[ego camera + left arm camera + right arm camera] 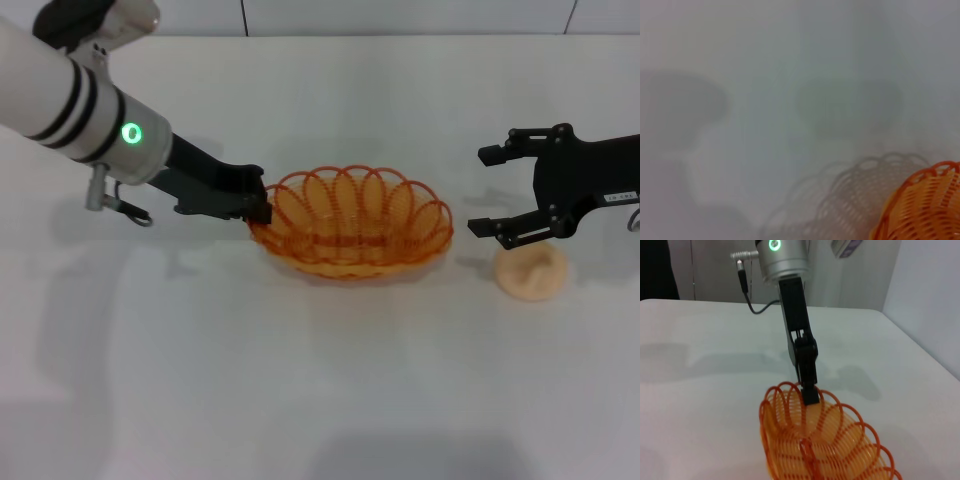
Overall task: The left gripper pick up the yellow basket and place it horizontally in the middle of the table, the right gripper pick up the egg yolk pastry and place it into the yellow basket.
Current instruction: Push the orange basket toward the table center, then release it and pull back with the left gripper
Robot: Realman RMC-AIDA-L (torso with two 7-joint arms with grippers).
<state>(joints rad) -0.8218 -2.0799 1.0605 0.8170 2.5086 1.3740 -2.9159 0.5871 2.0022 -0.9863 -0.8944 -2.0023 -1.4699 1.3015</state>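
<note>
Yellow basket gripped at its rim, pastry outside it on the tabletop.

The left gripper (258, 203) has its fingers clamped on the scalloped rim at the left end of the yellow basket (350, 226), which sits lengthwise near the middle of the white tabletop (300, 380); nothing lies inside the basket. Right of the basket, well apart from it, the right gripper (490, 190) hangs with its fingers spread wide, around nothing. The egg yolk pastry (531, 273) rests on the tabletop just right of the basket, directly under the right gripper's nearer finger.
</note>
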